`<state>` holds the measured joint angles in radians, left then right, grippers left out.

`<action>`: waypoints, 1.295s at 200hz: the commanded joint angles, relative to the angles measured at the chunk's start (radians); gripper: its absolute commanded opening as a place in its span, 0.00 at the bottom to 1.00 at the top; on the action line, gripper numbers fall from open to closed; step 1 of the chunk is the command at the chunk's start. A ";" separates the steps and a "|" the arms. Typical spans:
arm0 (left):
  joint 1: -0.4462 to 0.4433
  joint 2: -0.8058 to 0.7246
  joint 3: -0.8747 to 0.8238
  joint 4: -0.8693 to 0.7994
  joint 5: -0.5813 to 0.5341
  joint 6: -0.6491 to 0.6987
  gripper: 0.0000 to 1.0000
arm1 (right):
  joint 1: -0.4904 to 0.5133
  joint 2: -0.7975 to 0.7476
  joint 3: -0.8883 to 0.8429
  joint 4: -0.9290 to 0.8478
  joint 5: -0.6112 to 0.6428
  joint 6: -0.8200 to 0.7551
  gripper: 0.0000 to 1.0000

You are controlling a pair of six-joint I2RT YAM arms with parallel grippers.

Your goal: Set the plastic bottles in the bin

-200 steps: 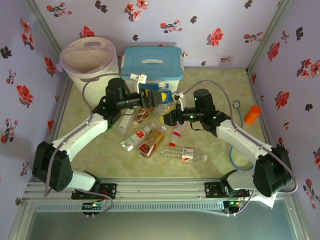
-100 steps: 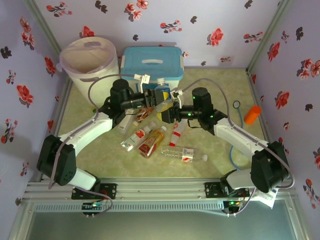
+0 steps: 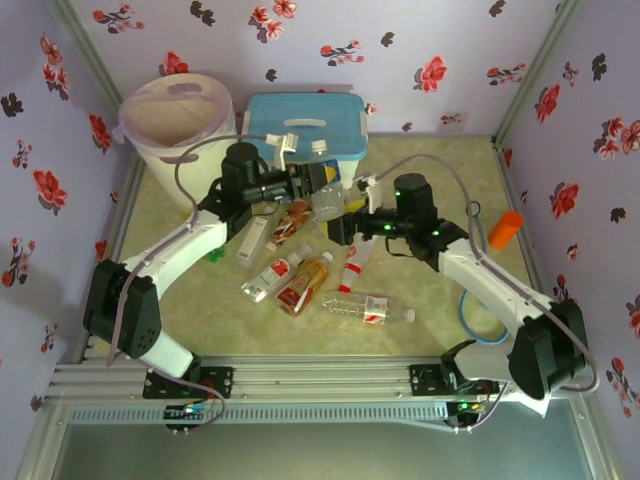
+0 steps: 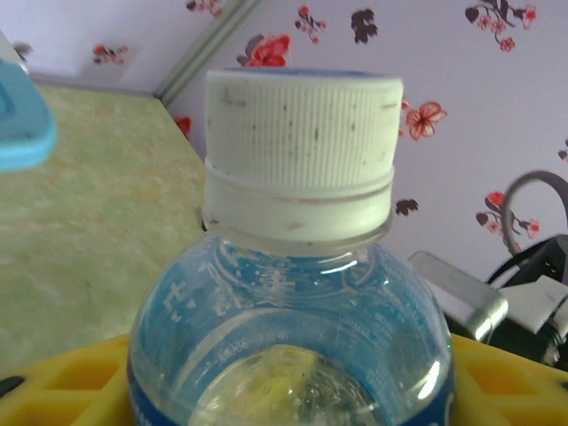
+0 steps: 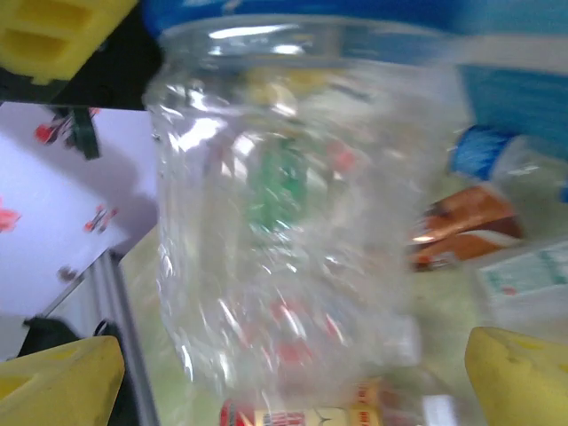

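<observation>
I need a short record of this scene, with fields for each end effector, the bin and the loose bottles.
left end effector: shut on a clear bottle, blue label, white cap, held in the air
right end effector: open, fingers wide apart either side of the same bottle
bin: upright, far left corner, beside the blue-lidded box
loose bottles: several lying at the centre, outside the bin
orange cup: far right

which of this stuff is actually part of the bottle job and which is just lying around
Part of the job:
- white bin
- blue-labelled bottle, held in the left gripper
- amber bottle
- red-labelled clear bottle
- clear bottle lying nearest the arm bases

Just lying about:
- blue-lidded box
- orange cup
</observation>
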<state>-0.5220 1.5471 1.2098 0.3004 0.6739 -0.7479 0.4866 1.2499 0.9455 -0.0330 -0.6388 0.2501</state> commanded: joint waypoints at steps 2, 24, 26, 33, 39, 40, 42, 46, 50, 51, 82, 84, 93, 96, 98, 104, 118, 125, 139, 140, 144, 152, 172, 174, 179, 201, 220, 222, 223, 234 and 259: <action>0.042 -0.002 0.098 -0.092 -0.019 0.083 0.43 | -0.080 -0.099 -0.019 -0.053 0.116 0.088 0.99; 0.111 -0.015 0.179 -0.197 -0.032 0.133 0.32 | -0.139 -0.164 -0.038 -0.153 0.271 0.152 0.99; 0.118 -0.016 0.186 -0.206 -0.032 0.136 0.31 | -0.140 -0.166 -0.032 -0.185 0.303 0.155 0.99; 0.145 -0.021 0.213 -0.234 -0.038 0.153 0.26 | -0.142 -0.165 0.001 -0.304 0.434 0.159 0.99; 0.169 -0.025 0.235 -0.259 -0.045 0.166 0.22 | -0.149 -0.153 0.036 -0.414 0.509 0.150 0.98; 0.174 -0.024 0.239 -0.263 -0.046 0.167 0.21 | -0.150 -0.152 0.039 -0.428 0.518 0.149 0.98; 0.184 -0.025 0.245 -0.271 -0.049 0.170 0.20 | -0.152 -0.149 0.050 -0.460 0.533 0.146 0.98; 0.202 -0.027 0.259 -0.284 -0.056 0.175 0.18 | -0.156 -0.144 0.065 -0.509 0.552 0.142 0.99; 0.220 -0.028 0.273 -0.296 -0.059 0.185 0.16 | -0.159 -0.141 0.075 -0.543 0.556 0.136 0.99; 0.225 -0.028 0.276 -0.299 -0.059 0.186 0.15 | -0.159 -0.140 0.077 -0.550 0.556 0.135 0.99; 0.377 -0.019 0.398 -0.419 -0.134 0.282 0.00 | -0.160 -0.222 0.017 -0.551 0.551 0.144 0.99; 0.387 -0.017 0.402 -0.424 -0.140 0.289 0.00 | -0.161 -0.226 0.012 -0.553 0.557 0.145 0.99; 0.428 -0.004 0.430 -0.442 -0.168 0.301 0.00 | -0.161 -0.248 0.000 -0.565 0.583 0.142 0.99; 0.439 -0.001 0.438 -0.445 -0.177 0.303 0.00 | -0.161 -0.254 -0.002 -0.571 0.590 0.138 0.99; 0.447 0.003 0.444 -0.449 -0.182 0.305 0.00 | -0.160 -0.256 -0.003 -0.577 0.594 0.137 0.99; 0.468 0.015 0.461 -0.459 -0.194 0.314 0.00 | -0.162 -0.264 -0.002 -0.596 0.605 0.133 0.99; 0.509 0.052 0.517 -0.509 -0.243 0.344 0.00 | -0.162 -0.275 0.009 -0.653 0.635 0.137 0.98; 0.530 0.069 0.541 -0.526 -0.268 0.352 0.00 | -0.163 -0.277 0.016 -0.687 0.655 0.150 0.96; 0.577 0.099 0.569 -0.535 -0.316 0.352 0.00 | -0.165 -0.285 0.022 -0.743 0.679 0.172 0.94; 0.581 0.101 0.572 -0.534 -0.320 0.352 0.00 | -0.166 -0.286 0.022 -0.748 0.680 0.172 0.94; 0.591 0.111 0.579 -0.535 -0.335 0.351 0.00 | -0.166 -0.288 0.024 -0.760 0.684 0.175 0.94; 0.612 0.134 0.600 -0.548 -0.366 0.351 0.00 | -0.167 -0.292 0.021 -0.783 0.688 0.182 0.93; 0.640 0.225 0.703 -0.638 -0.441 0.390 0.00 | -0.171 -0.306 0.004 -0.804 0.688 0.190 0.92; 0.641 0.234 0.717 -0.647 -0.447 0.401 0.00 | -0.172 -0.309 0.003 -0.803 0.688 0.190 0.92; 0.642 0.264 0.752 -0.683 -0.462 0.426 0.00 | -0.173 -0.313 0.000 -0.805 0.687 0.193 0.92; 0.640 0.382 0.894 -0.821 -0.518 0.512 0.00 | -0.175 -0.342 -0.003 -0.820 0.689 0.195 0.92; 0.639 0.488 1.033 -0.956 -0.522 0.567 0.00 | -0.178 -0.372 -0.006 -0.838 0.701 0.192 0.92; 0.639 0.499 1.048 -0.971 -0.522 0.571 0.00 | -0.177 -0.374 -0.008 -0.839 0.702 0.192 0.92; 0.638 0.505 1.056 -0.979 -0.522 0.574 0.00 | -0.178 -0.375 -0.009 -0.840 0.704 0.192 0.92; 0.635 0.559 1.129 -1.053 -0.523 0.594 0.00 | -0.180 -0.388 -0.019 -0.846 0.703 0.189 0.92; 0.634 0.645 1.227 -1.166 -0.522 0.619 0.00 | -0.181 -0.398 -0.043 -0.835 0.669 0.181 0.94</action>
<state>0.1177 2.1395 2.3432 -0.6762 0.1741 -0.2073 0.3138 0.8631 0.9310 -0.8448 0.0349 0.4278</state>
